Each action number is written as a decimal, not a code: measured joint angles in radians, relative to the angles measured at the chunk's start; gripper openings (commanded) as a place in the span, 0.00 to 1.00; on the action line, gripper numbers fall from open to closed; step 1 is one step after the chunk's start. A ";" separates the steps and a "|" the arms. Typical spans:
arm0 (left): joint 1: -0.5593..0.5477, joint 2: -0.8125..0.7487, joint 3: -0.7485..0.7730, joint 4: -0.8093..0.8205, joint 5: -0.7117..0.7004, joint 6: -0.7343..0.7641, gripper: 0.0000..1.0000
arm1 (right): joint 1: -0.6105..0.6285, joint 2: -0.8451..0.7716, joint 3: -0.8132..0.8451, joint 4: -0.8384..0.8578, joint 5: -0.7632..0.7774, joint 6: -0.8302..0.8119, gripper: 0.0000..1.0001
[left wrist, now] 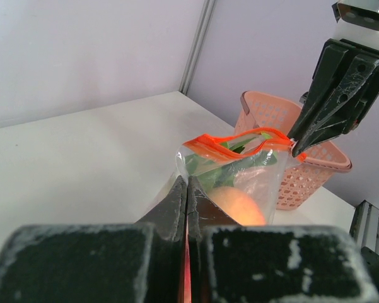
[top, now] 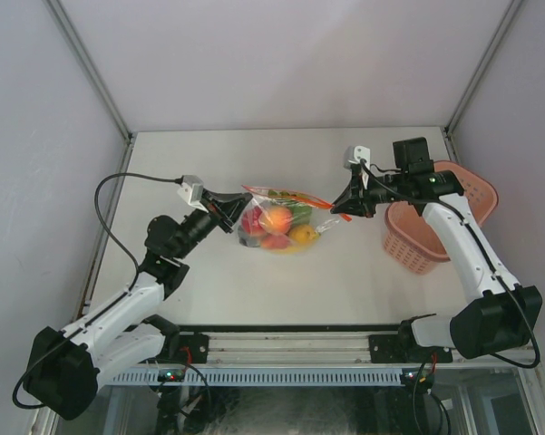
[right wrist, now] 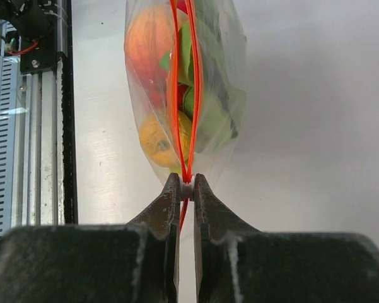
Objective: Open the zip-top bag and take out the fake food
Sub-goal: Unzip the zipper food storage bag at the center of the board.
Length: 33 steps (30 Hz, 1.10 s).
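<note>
top external view shows the zip-top bag [top: 286,222] mid-table, left gripper [top: 228,210] pinched shut on its 9 o'clock end, right gripper [top: 343,207] clamped on its 3 o'clock end, mouth barely parted, fake food [top: 277,217] all inside, none removed yet

No text, label, brand or number is readable on anything here.

Right gripper [right wrist: 186,187], jaws pinched on zipper end of zip-top bag [right wrist: 230,95], fake food [right wrist: 150,44] inside, white table [right wrist: 315,126]
</note>
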State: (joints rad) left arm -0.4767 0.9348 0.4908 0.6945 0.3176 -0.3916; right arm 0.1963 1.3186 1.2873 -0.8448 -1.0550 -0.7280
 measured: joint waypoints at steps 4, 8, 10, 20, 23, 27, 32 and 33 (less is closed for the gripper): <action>0.004 0.000 0.000 0.000 0.000 -0.001 0.00 | -0.013 -0.006 -0.011 -0.013 0.005 -0.017 0.00; 0.008 0.000 0.000 0.000 0.001 -0.002 0.00 | -0.022 -0.013 -0.019 -0.035 0.014 -0.035 0.00; 0.009 0.000 0.000 0.000 0.001 -0.002 0.00 | -0.026 -0.016 -0.019 -0.044 0.019 -0.041 0.00; 0.014 0.001 0.000 0.008 0.007 -0.010 0.00 | -0.058 -0.030 -0.028 -0.092 0.045 -0.105 0.00; 0.017 0.003 0.000 0.010 0.008 -0.011 0.00 | -0.066 -0.036 -0.037 -0.104 0.060 -0.122 0.00; 0.018 0.018 0.000 0.020 0.024 -0.017 0.00 | -0.072 -0.040 -0.041 -0.110 0.068 -0.134 0.04; 0.021 0.049 0.003 0.022 0.062 -0.016 0.00 | -0.080 -0.055 -0.042 -0.123 0.075 -0.143 0.62; 0.024 0.058 0.005 0.021 0.075 -0.016 0.00 | -0.083 -0.062 -0.042 -0.123 0.071 -0.141 0.67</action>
State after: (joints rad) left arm -0.4530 0.9928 0.4957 0.7158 0.3927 -0.4072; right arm 0.1131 1.2564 1.2453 -0.9676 -0.9844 -0.8692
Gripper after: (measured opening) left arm 0.004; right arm 0.469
